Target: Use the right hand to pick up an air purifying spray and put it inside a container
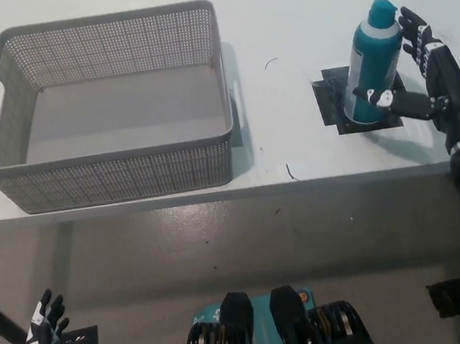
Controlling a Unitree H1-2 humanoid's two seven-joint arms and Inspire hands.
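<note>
Here, the black right hand (429, 84) spreads open around the upright teal spray bottle (372, 62), not yet gripping. An off-centre squeeze could topple the tall bottle short of the grey basket (113, 174). The white left hand (39, 330) rests low, fingers apart.

The black right arm rises along the picture's right edge and reaches over the tabletop's near edge. Its right hand (430, 80) is spread, fingers (414, 30) pointing toward the far edge and the thumb jutting left. The white left hand (40, 323) hangs below the tabletop at lower left, fingers apart.
</note>
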